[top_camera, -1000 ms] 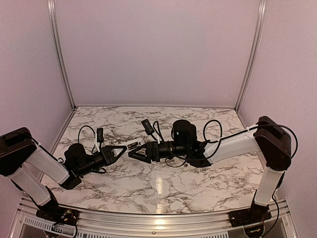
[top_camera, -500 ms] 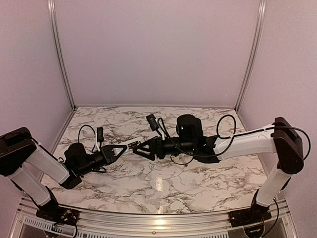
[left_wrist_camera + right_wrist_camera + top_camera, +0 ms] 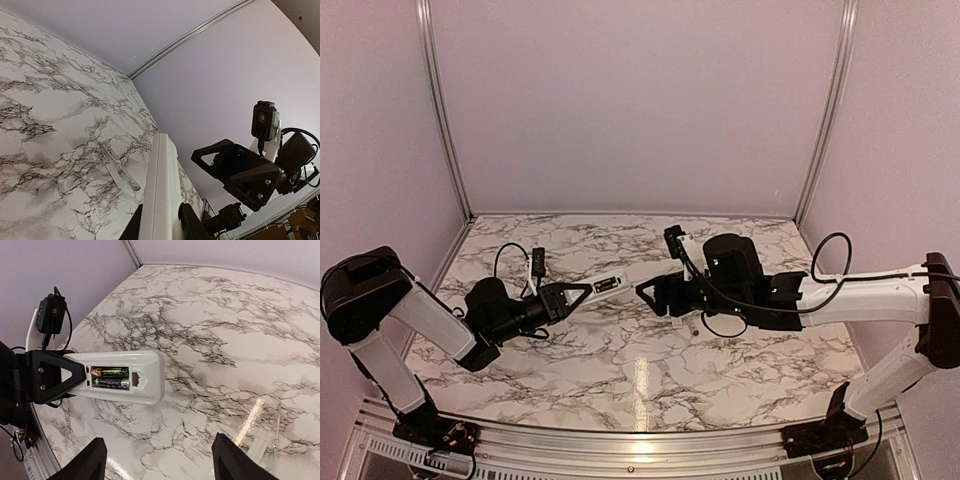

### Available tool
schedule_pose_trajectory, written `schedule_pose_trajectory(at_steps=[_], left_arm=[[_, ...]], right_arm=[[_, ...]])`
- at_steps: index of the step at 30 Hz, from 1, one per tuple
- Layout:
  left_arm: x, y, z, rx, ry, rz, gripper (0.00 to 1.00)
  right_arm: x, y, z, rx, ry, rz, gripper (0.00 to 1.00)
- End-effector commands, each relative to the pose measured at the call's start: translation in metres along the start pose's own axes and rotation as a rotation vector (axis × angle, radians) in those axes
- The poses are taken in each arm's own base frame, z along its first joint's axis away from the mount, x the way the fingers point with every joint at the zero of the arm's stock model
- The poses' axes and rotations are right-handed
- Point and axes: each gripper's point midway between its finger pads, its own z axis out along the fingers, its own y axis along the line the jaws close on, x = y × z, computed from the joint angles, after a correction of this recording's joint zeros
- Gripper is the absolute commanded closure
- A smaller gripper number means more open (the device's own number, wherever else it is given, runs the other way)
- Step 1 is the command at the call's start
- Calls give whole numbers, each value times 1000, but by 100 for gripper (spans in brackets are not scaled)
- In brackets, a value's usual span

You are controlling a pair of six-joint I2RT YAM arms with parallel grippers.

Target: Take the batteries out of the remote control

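The white remote control (image 3: 142,377) is held above the table, its back up and its battery recess uncovered. Two batteries (image 3: 109,377) lie side by side inside the recess. My left gripper (image 3: 578,293) is shut on the remote's near end, and its black fingers (image 3: 50,377) clamp that end. From the left wrist the remote (image 3: 161,185) shows edge-on, rising out from my left gripper (image 3: 160,227). My right gripper (image 3: 162,465) is open and empty, a short way back from the remote's free end. From above it (image 3: 646,291) sits just right of the remote (image 3: 610,284).
A thin grey pen-like rod (image 3: 119,166) and a small flat white cover piece (image 3: 113,175) lie on the marble table (image 3: 620,370). The rod (image 3: 276,432) and cover (image 3: 257,442) are below my right gripper. Walls close in the back and sides.
My right gripper has pulled back to the right, away from the remote's end, with its arm stretched out lower. The left gripper has shifted slightly right with the remote.
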Motion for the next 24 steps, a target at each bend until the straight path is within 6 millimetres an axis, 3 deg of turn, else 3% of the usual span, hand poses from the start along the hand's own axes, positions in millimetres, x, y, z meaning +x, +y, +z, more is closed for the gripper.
schedule_pose_trajectory(at_steps=[1, 11, 24], left_arm=[[3, -20, 15, 111, 29, -16, 100], [34, 4, 47, 63, 164, -97, 100], [59, 39, 69, -163, 244, -49, 100]], right_arm=[[9, -53, -17, 291, 11, -16, 28], [9, -71, -34, 386, -1, -19, 26], [38, -98, -36, 427, 132, -13, 25]])
